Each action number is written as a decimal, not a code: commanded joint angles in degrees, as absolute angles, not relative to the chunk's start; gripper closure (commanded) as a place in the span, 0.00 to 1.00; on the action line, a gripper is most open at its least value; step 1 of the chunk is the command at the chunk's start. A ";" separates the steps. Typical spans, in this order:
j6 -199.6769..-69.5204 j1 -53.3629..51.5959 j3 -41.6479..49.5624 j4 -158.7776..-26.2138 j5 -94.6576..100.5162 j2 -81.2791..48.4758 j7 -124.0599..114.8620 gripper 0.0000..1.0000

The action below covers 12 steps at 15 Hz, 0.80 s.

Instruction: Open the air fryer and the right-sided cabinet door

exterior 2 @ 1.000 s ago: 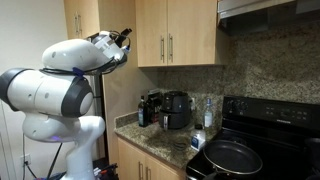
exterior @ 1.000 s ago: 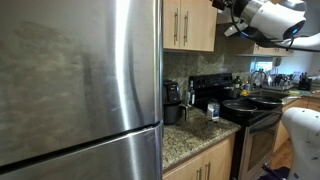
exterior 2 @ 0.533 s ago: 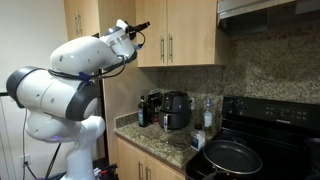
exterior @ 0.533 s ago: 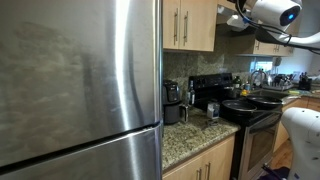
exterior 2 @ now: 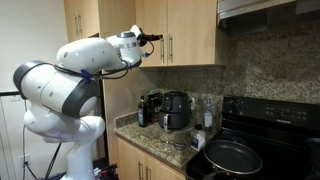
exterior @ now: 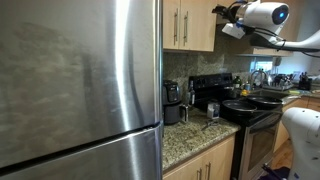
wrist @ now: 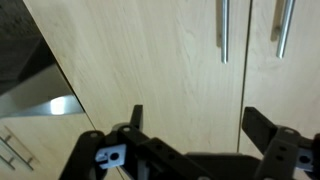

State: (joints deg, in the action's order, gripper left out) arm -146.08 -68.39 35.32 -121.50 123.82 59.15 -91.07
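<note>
Right door [exterior 2: 192, 35], flat honey wood with a slim silver bar handle [exterior 2: 170, 47] at its left edge, is found shut above the speckled worktop [exterior 2: 160, 140]. The gripper [exterior 2: 155, 40] is held level near the twin door [exterior 2: 150, 15], jaws spread wide, probably so that the handle can be taken between them. The rounded black air fryer [exterior 2: 178, 108] appears shut also.

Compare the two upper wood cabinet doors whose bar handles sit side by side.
The right-sided cabinet door has its bar handle along its left edge; the twin door has its own along its right edge. In an exterior view the open hand hangs in front of the twin door, while nothing is in front of the right-sided cabinet door. Both are shut, light wood, with slim vertical silver handles.
</note>
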 commanded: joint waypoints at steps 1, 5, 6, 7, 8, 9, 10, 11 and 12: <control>-150.02 -67.08 42.03 -118.95 112.88 51.66 -87.47 0.00; -152.38 -63.02 42.32 -121.40 103.50 46.18 -75.87 0.00; -153.67 -62.64 42.71 -120.75 105.00 46.52 -81.00 0.00; -154.56 -61.60 42.25 -120.79 103.50 45.08 -79.47 0.00; -155.09 -60.68 41.76 -120.81 102.95 44.05 -79.15 0.00; -155.34 -60.06 41.49 -120.80 102.81 43.50 -79.11 0.00; -158.40 -60.88 42.61 -119.38 102.78 42.21 -77.47 0.00; -162.19 -61.43 43.16 -118.14 102.76 41.22 -77.56 0.00; -165.97 -62.17 43.36 -116.01 104.04 39.67 -78.66 0.00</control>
State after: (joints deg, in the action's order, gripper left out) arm -156.88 -63.26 43.02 -120.76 104.40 45.53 -77.79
